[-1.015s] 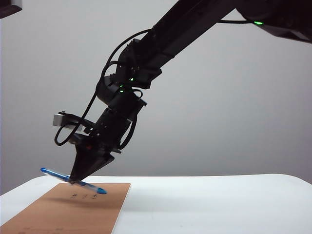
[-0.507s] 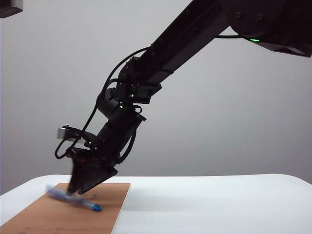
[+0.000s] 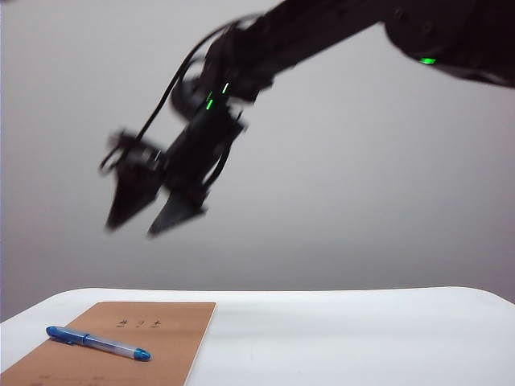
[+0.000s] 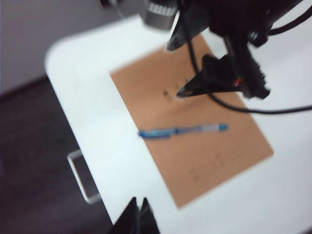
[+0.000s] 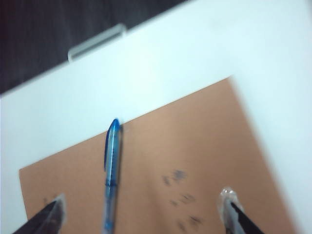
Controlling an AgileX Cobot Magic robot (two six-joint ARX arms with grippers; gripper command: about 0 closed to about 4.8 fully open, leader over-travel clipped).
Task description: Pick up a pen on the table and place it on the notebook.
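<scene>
The right gripper (image 3: pixel 138 223) has let go of the pen (image 3: pixel 97 342) and risen high above the notebook (image 3: pixel 113 344).

The white table (image 3: pixel 362 338) carries the tan notebook near its left end in the exterior view, and the blue pen lies flat across the cover, its cap end reaching the notebook's edge. The right gripper's jaws stand wide apart, holding nothing. The left gripper (image 4: pixel 138 220) hangs high beside the table, its jaws close together and empty.
</scene>
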